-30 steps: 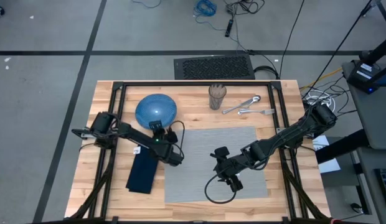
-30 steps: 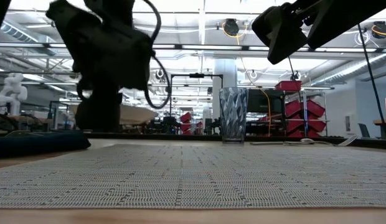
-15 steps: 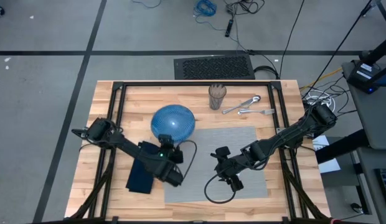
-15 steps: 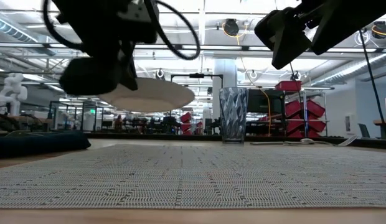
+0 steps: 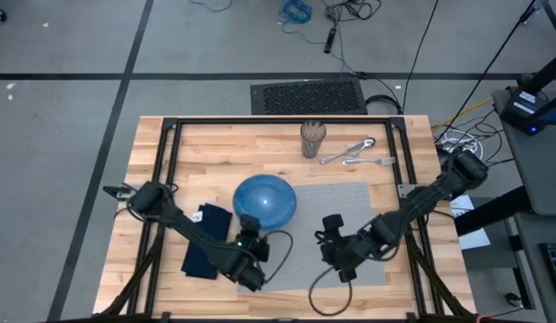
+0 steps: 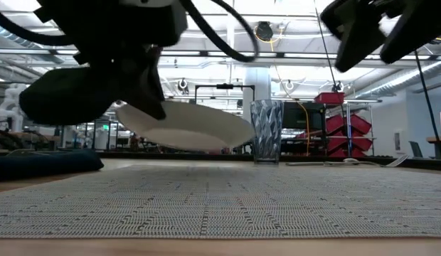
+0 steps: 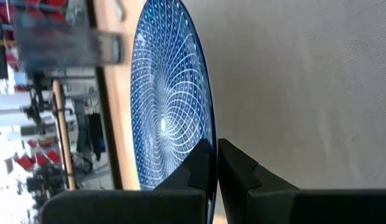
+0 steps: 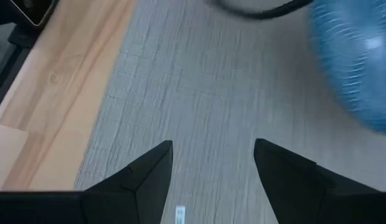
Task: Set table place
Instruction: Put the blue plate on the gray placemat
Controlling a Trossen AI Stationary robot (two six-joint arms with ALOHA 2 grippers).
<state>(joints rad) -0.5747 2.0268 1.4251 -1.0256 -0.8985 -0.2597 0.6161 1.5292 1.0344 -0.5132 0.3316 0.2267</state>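
Fingers of the left gripper [image 7: 215, 163] are clamped on the rim of the round blue plate [image 5: 264, 198], held tilted above the woven grey placemat [image 5: 350, 199] on the butcher-block bench [image 5: 260, 139]. Right gripper [image 8: 211, 152] hovers low over the placemat beside the plate, fingers spread and empty. No legible writing appears.

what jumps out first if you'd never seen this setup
The blue plate, held in the air over the grey placemat's left part, pinched by its rim in the left gripper. Next, the right gripper hovers open above the mat's right side, and a glass stands near the far table edge.
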